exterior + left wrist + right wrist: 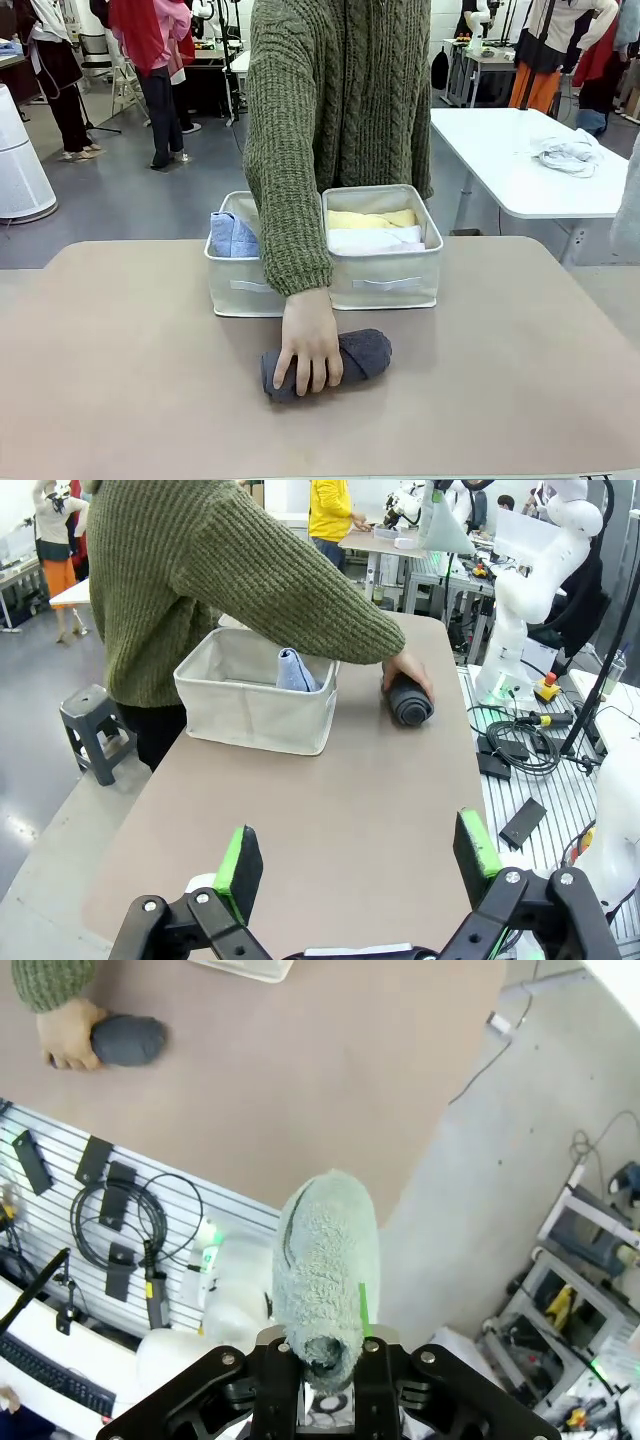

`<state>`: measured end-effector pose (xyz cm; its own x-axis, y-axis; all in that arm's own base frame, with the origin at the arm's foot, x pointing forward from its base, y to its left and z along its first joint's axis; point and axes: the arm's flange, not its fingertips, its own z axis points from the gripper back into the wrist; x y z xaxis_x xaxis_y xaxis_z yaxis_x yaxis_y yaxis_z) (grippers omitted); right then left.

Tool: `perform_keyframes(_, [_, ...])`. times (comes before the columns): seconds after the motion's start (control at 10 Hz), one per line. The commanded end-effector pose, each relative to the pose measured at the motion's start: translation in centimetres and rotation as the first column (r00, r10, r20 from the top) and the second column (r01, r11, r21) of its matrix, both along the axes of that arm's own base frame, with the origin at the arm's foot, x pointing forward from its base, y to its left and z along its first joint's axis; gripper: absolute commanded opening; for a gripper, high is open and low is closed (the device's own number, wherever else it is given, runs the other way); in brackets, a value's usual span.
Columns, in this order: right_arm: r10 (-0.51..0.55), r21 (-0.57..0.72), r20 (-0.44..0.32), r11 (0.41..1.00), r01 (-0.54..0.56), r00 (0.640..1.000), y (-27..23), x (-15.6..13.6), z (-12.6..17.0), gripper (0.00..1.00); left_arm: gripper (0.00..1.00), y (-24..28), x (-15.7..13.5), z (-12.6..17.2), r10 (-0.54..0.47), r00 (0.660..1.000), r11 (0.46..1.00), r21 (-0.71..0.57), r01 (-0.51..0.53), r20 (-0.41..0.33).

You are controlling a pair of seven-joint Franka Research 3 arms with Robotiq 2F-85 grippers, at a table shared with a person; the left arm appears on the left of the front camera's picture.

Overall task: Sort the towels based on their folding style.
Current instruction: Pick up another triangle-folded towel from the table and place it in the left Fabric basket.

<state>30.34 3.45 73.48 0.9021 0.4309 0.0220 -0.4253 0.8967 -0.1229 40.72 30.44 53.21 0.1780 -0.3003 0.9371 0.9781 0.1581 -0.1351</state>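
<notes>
A person's hand rests on the dark grey rolled towel lying on the table in front of two cream boxes. The left box holds a periwinkle blue towel. The right box holds a yellow roll and a whitish-pink roll. My left gripper is open and holds nothing, far from the box, the blue towel and the grey roll. My right gripper is shut on a pale grey-green towel, high above the table's edge; the grey roll and hand lie far off.
The brown table has free room on both sides of the grey roll. A white table with a whitish cloth bundle stands at the back right. Cables and a robot base sit beside the table.
</notes>
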Motion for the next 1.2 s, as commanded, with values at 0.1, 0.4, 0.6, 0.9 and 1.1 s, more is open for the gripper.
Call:
perform_keyframes(0.1, [0.046,0.03,-0.001,0.998,-0.046,0.999,0.6,1.4,-1.1,0.18,1.0,-0.1,-0.2,0.2,0.006,1.0,1.0,-0.01,-0.006,0.011])
perform_keyframes(0.4, [0.194,0.076,0.038,0.978,-0.196,0.98,5.8,5.8,-1.7,0.18,1.0,-0.1,-0.2,0.2,0.006,1.0,1.0,-0.01,-0.006,0.011])
perform_keyframes(0.6, [0.204,0.046,-0.006,0.978,-0.204,0.979,7.8,6.9,-3.0,0.18,1.0,-0.1,-0.2,0.2,0.006,1.0,1.0,-0.01,-0.006,0.011])
perform_keyframes(0.9, [-0.064,-0.013,0.015,0.998,0.064,0.998,-1.0,-3.9,-1.7,0.18,1.0,-0.1,-0.2,0.2,0.006,1.0,1.0,-0.01,-0.006,0.011])
perform_keyframes(1.1, [-0.069,-0.014,0.011,0.998,0.069,0.998,-1.7,-4.8,-2.4,0.18,1.0,-0.1,-0.2,0.2,0.006,1.0,1.0,-0.01,-0.006,0.011])
